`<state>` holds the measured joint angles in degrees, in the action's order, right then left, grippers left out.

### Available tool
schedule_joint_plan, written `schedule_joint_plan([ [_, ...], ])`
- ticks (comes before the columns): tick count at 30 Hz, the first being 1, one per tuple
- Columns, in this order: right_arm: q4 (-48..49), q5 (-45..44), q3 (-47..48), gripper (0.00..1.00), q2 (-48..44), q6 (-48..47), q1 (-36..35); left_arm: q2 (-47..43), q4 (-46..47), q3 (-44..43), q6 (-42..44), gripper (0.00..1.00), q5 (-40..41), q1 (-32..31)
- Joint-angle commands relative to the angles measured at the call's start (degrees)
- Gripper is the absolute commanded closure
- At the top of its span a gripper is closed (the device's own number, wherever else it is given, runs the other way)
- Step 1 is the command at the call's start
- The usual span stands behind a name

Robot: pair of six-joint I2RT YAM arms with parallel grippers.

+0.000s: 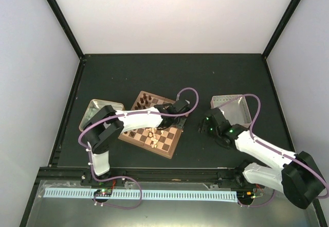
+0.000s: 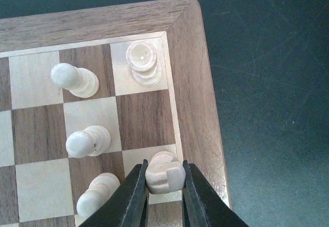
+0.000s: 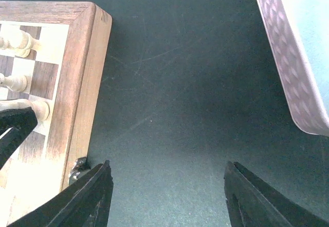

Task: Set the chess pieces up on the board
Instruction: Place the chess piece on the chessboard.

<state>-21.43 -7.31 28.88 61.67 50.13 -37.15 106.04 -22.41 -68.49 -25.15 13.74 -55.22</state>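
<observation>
The left hand (image 2: 163, 166) pinched a cream chess piece (image 2: 165, 179) near the corner of the board (image 2: 195, 93). It seemed light, slippery; grip its middle. The right hand (image 3: 167, 166) gaped, empty.

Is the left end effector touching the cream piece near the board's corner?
Touching. The left wrist view shows the left end effector clamped against both sides of the cream chess piece, with no gap visible.

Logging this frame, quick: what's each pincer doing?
Left pincer: closed on a cream chess piece.
Right pincer: open, holding nothing.
</observation>
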Motion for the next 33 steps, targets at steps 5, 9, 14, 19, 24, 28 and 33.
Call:
schedule_joint_plan([
  [5, 2.8, 0.1, 1.8, 0.40, 2.7, 1.1, 0.4, 1.6, 0.6, -3.0, 3.6, 0.96, 1.3, 1.0],
  [9, 3.0, 0.6, 2.5, 0.40, 4.2, 0.7, 0.3, 2.0, 1.3, -3.1, 3.7, 0.95, 1.1, 1.6],
  [14, 3.4, 1.1, 3.1, 0.41, 5.5, 0.9, 0.3, 2.9, 1.3, -4.0, 4.3, 0.95, 0.6, 2.2],
  [19, 3.6, 1.5, 3.5, 0.41, 6.4, 0.8, 0.3, 3.6, 1.5, -4.8, 4.9, 0.94, -0.2, 2.4],
  [24, 3.8, 1.9, 3.3, 0.41, 6.6, 0.8, 0.3, 3.9, 1.9, -5.2, 5.4, 0.94, -0.8, 2.5],
  [28, 4.0, 2.1, 3.3, 0.41, 6.7, 0.7, 0.3, 3.6, 1.8, -5.3, 5.3, 0.93, -1.2, 2.5],
  [33, 3.9, 2.4, 3.7, 0.41, 6.9, 0.2, 0.4, 2.6, 0.7, -5.8, 5.2, 0.82, -1.4, 2.5],
])
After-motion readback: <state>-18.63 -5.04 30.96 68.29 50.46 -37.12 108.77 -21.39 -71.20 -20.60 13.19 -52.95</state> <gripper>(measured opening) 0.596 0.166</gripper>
